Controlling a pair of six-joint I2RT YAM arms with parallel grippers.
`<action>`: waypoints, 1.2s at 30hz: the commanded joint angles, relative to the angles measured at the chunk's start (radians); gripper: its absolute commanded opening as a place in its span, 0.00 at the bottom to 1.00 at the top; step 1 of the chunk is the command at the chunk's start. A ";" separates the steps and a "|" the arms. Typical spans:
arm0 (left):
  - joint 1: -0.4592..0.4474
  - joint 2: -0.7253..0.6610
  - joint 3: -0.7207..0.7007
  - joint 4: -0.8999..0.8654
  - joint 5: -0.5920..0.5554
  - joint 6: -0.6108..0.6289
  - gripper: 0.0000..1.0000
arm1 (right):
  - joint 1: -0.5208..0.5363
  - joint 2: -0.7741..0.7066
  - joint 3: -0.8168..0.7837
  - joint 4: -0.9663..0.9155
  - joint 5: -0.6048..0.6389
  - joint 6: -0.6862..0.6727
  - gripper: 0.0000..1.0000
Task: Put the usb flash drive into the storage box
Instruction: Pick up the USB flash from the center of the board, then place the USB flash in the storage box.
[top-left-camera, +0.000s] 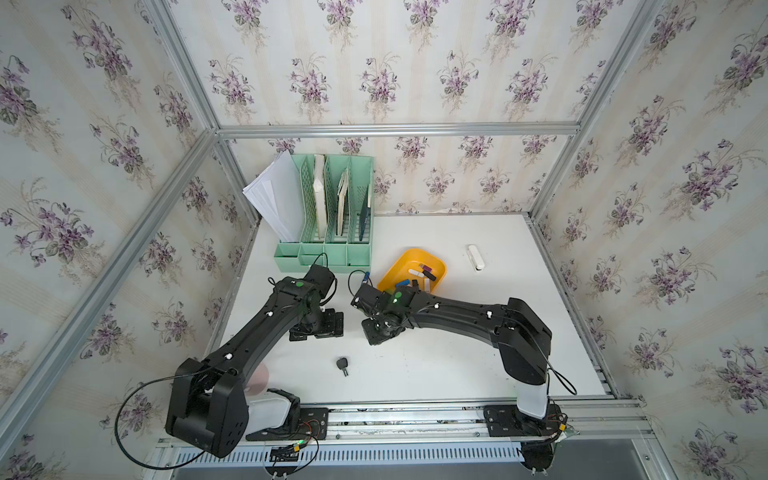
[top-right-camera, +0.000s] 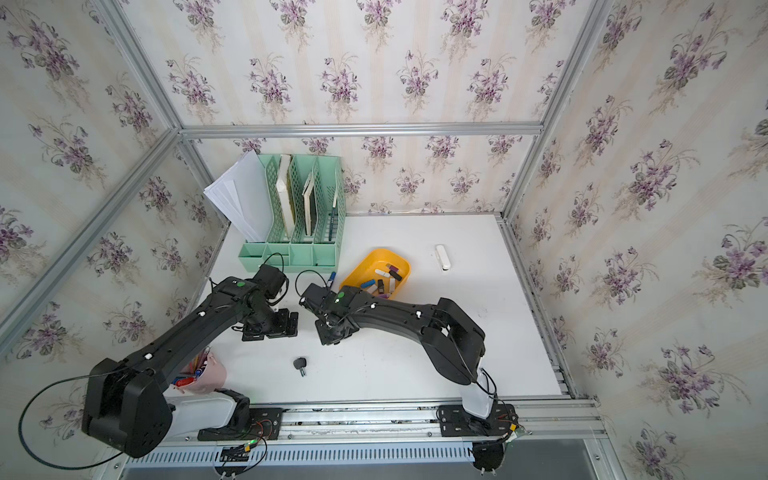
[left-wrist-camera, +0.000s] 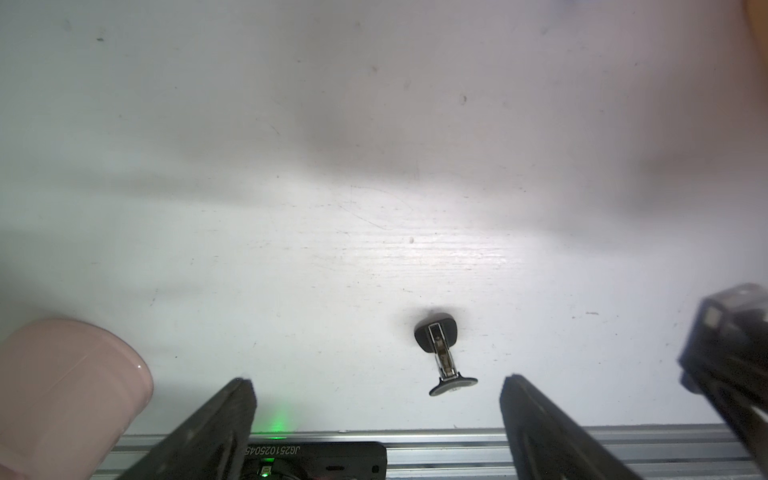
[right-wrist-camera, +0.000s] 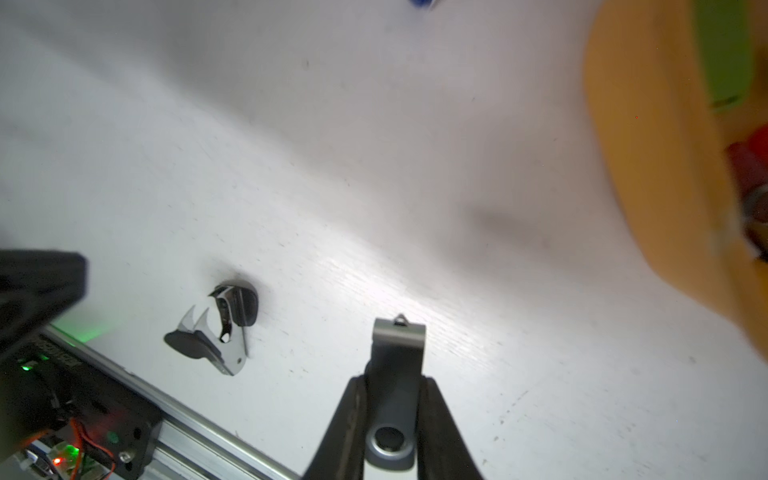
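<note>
A grey swivel-cap usb flash drive (right-wrist-camera: 397, 357) sticks out between the fingers of my right gripper (right-wrist-camera: 395, 380), which is shut on it just above the white table. The yellow-orange storage box (top-left-camera: 409, 259) (top-right-camera: 374, 259) lies just beyond that gripper (top-left-camera: 380, 332), apart from it, and holds several other flash drives. Its wall (right-wrist-camera: 648, 166) fills one side of the right wrist view. In both top views the held drive is hidden under the wrist. My left gripper (left-wrist-camera: 377, 380) (top-left-camera: 316, 328) stands open over bare table, holding nothing.
A black staple remover (top-left-camera: 343, 365) (left-wrist-camera: 440, 353) (right-wrist-camera: 224, 328) lies near the front rail. A mint-green file organizer (top-left-camera: 332, 208) stands at the back left and a pink pencil cup (top-right-camera: 203, 374) at the front left. Right of the box lies a white stick-shaped object (top-left-camera: 476, 257). A blue marker (top-left-camera: 366, 276) lies by the box.
</note>
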 joint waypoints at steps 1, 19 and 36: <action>0.001 0.003 0.000 -0.004 0.007 0.011 0.97 | -0.055 -0.043 0.035 -0.042 0.060 -0.009 0.17; 0.000 0.023 0.000 -0.001 0.018 0.016 0.97 | -0.495 0.043 0.061 0.191 -0.108 0.032 0.15; 0.001 0.032 -0.003 0.003 0.021 0.019 0.97 | -0.544 0.147 -0.017 0.459 -0.215 0.229 0.15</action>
